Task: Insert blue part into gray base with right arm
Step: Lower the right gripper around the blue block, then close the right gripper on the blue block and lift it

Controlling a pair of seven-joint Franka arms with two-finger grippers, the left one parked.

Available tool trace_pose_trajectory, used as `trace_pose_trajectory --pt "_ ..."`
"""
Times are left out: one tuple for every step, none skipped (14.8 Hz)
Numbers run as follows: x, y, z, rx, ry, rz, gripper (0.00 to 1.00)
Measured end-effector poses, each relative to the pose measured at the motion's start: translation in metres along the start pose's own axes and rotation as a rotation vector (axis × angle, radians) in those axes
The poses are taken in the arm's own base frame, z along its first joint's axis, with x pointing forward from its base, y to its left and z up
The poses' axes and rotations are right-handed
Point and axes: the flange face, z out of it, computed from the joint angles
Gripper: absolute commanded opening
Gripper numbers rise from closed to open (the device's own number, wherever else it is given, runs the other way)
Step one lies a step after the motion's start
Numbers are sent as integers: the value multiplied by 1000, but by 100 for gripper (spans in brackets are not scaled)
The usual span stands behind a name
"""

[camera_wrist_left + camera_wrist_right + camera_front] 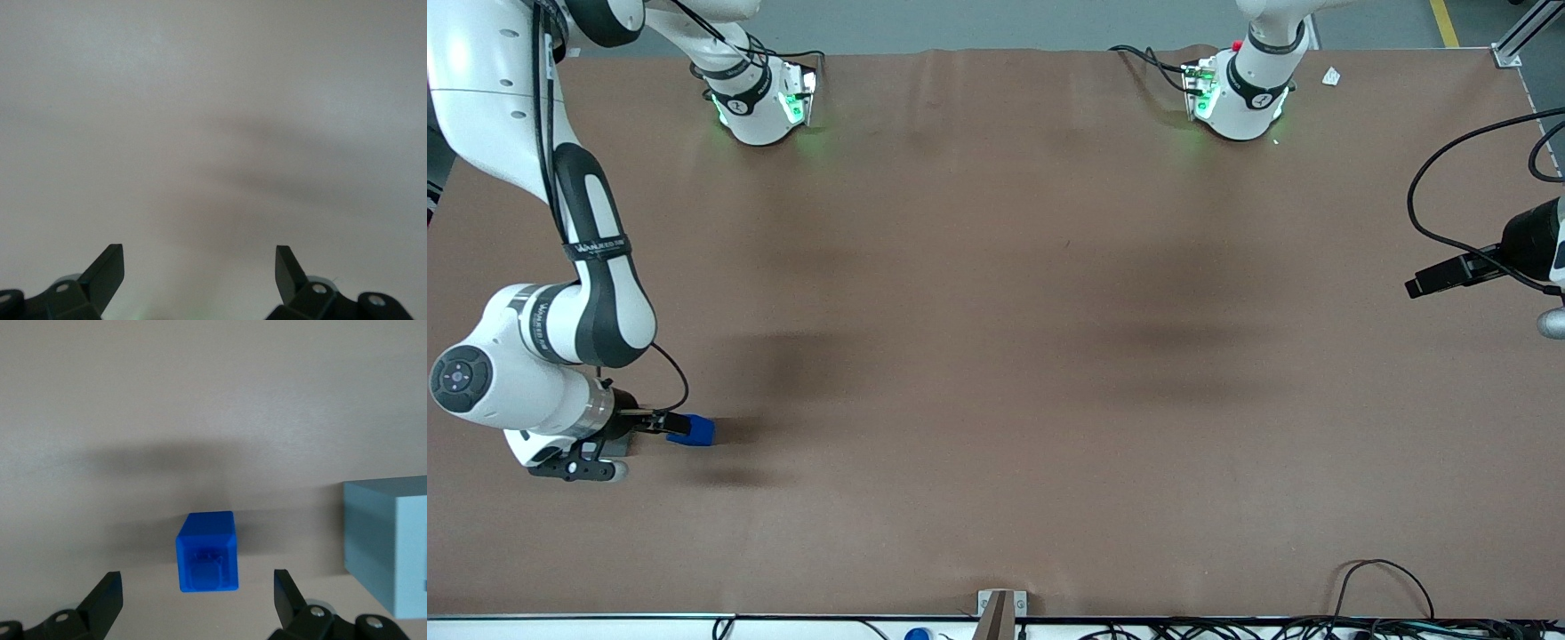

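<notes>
The blue part point(694, 431) lies on the brown table point(996, 356) toward the working arm's end. In the right wrist view the blue part point(207, 550) shows its notched face toward the camera. The right arm point(596, 267) reaches down to it. My gripper point(669, 423) is open, and its fingertips point(110, 583) stand wide apart on either side of the part's near end without touching it. The gray base point(390, 543) stands on the table close beside the blue part. In the front view the arm's wrist hides the base.
The two arm bases point(760, 98) stand at the table edge farthest from the front camera. A metal bracket point(997, 612) and loose cables point(1387, 587) sit at the edge nearest that camera. The left wrist view shows only bare table surface point(213, 133).
</notes>
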Motion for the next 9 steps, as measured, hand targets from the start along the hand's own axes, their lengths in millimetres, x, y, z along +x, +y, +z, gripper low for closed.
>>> trace_pose_trajectory --pt "1 -2 4 0 5 -3 100" --pt "1 -2 9 0 13 -3 100" --pt "2 -2 15 0 24 -3 100" --pt "2 -1 22 -1 34 -2 100" --pt "1 -1 29 -1 45 -1 100" --pt "0 0 36 -2 49 0 100" --pt "-1 1 42 -3 50 1 100" --pt "-2 1 46 -3 48 1 100" --pt "-2 2 49 -4 45 2 100"
